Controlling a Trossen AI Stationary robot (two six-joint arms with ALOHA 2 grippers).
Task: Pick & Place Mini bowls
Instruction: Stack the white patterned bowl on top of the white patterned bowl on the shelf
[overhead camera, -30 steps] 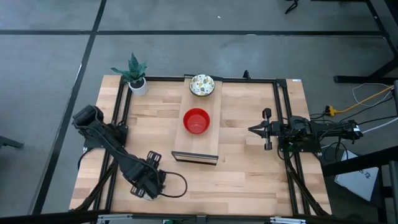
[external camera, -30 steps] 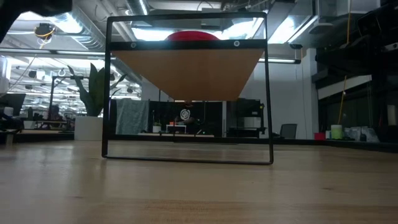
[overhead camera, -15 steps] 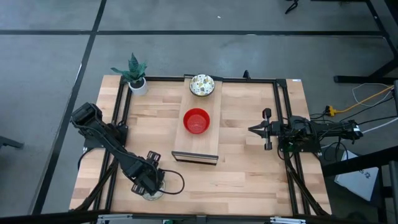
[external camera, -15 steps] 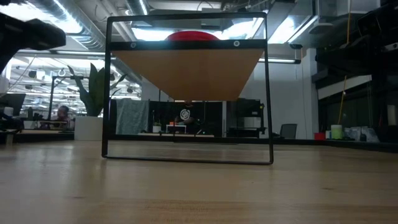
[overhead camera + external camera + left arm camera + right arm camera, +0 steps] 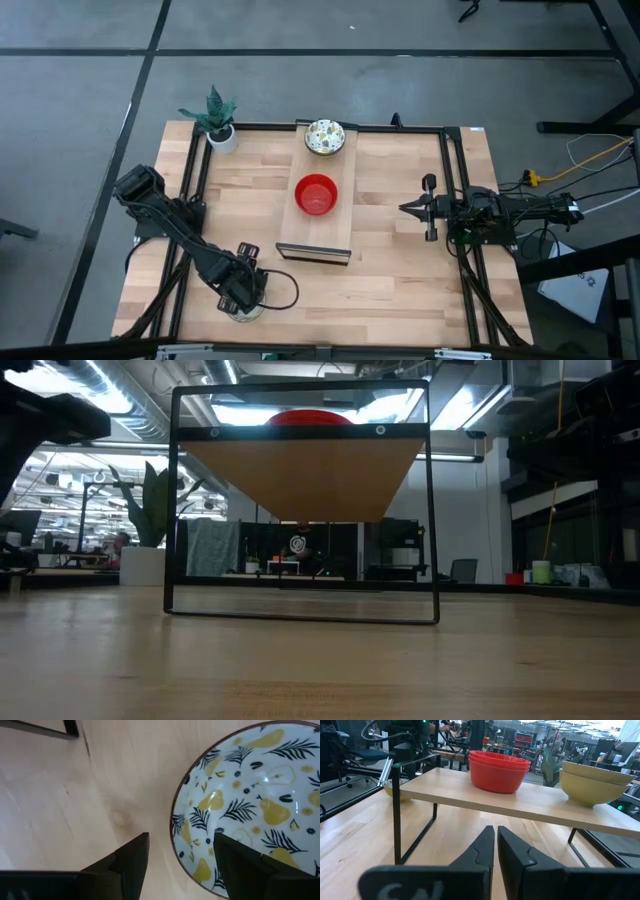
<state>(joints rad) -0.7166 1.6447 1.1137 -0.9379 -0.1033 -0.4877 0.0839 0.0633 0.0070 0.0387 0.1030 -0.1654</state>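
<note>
A cream bowl with yellow pears and dark leaves (image 5: pixel 250 805) stands on the table near its near-left corner (image 5: pixel 246 311). My left gripper (image 5: pixel 181 840) points down over it, open, one finger above the bowl's inside and one outside its rim (image 5: pixel 176 827); no touch shows. Stacked red bowls (image 5: pixel 317 194) (image 5: pixel 498 770) sit in the middle of a wooden shelf (image 5: pixel 315 230). Patterned bowls (image 5: pixel 325 136) (image 5: pixel 592 780) sit at the shelf's far end. My right gripper (image 5: pixel 496 835) waits shut at the table's right (image 5: pixel 415 208).
The shelf is a board on a black metal frame (image 5: pixel 300 615) in the table's middle. A small white pot with a green plant (image 5: pixel 218 125) stands at the far left corner. Bare wood lies between the shelf and the near edge (image 5: pixel 380 300).
My left gripper has come down toward the patterned bowl at the near left and rolled slightly; its arm has dropped into the low view's top-left corner. The bowl has stayed in place.
</note>
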